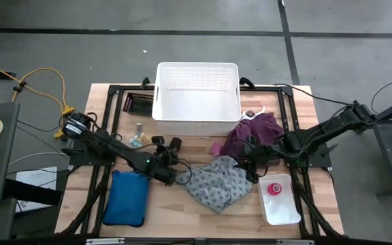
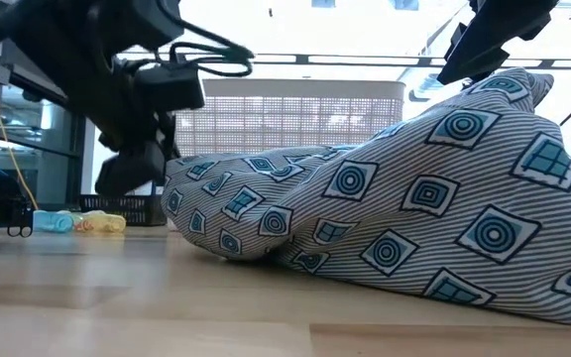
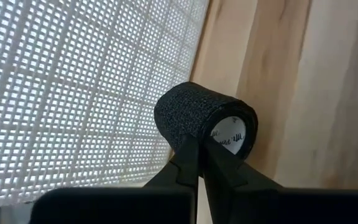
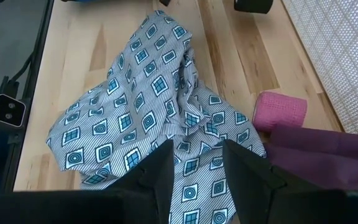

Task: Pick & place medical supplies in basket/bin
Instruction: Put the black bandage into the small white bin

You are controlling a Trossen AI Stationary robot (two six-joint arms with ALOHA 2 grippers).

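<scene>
Two hands | left hand (image 3: 197, 146) grips black roll (image 3: 201, 118) (probably tape) | right hand (image 4: 194, 165) part open above grey patterned cloth (image 4: 148, 118)

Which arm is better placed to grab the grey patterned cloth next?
The right. Its gripper hangs open directly over the grey patterned cloth. The left gripper is shut on a black tape roll beside the white basket.

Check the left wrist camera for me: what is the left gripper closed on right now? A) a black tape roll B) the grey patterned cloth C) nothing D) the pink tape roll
A: in the left wrist view the left gripper pinches a black tape roll beside the white basket.
</scene>
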